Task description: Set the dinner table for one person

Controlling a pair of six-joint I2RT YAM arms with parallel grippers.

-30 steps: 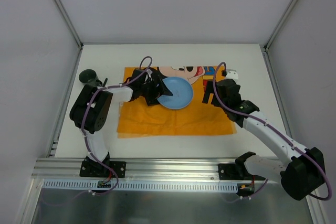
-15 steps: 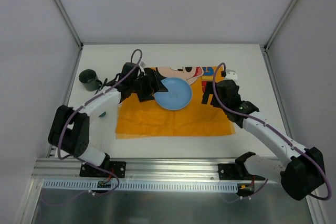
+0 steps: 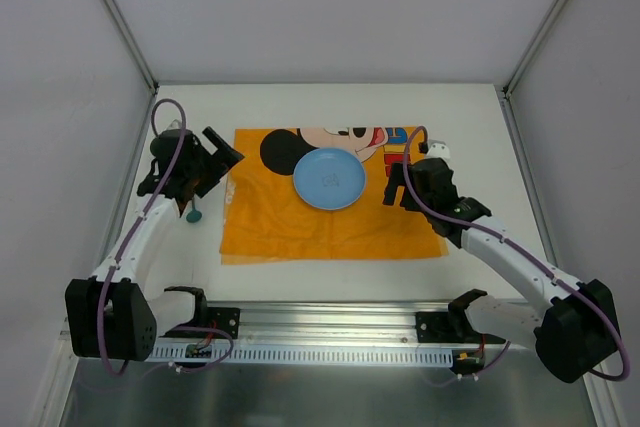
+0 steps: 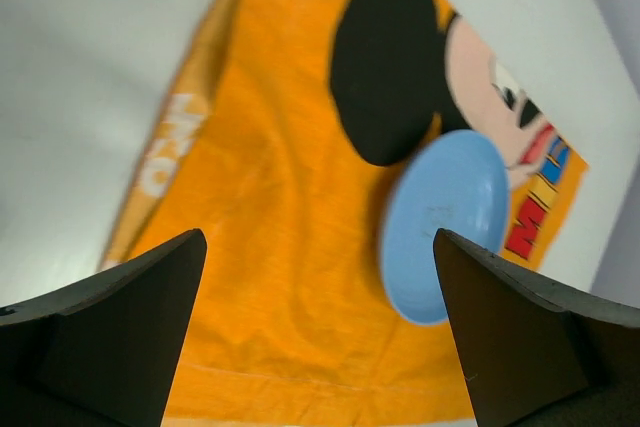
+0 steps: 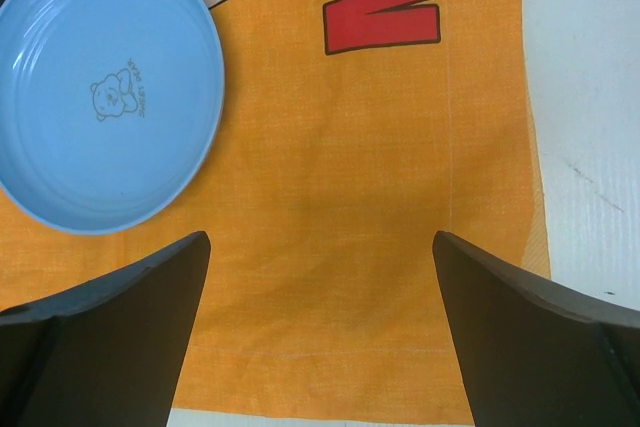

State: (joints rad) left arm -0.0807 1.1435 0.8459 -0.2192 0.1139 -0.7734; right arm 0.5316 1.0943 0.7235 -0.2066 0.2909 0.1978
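Observation:
The white dinner table (image 3: 300, 107) carries an orange cartoon-mouse placemat (image 3: 300, 222). A round light-blue plate (image 3: 329, 178) lies flat on the mat's upper middle, free of both grippers. My left gripper (image 3: 218, 165) hovers at the mat's left edge, well left of the plate, open and empty. In the left wrist view the plate (image 4: 445, 227) sits far ahead of the spread fingers (image 4: 120, 337). My right gripper (image 3: 397, 182) hangs open over the mat just right of the plate (image 5: 105, 87), with only orange cloth (image 5: 330, 247) between its fingers (image 5: 540, 337).
A small teal object (image 3: 190, 213) lies on the table under the left arm, partly hidden. Grey walls close in the table at the back and both sides. An aluminium rail (image 3: 320, 322) runs along the near edge by the arm bases.
My left gripper opened a little wider, moved away from the plate and swung left to the mat's edge, now covering the dark cup. The plate stays on the mat. The right arm barely moved.

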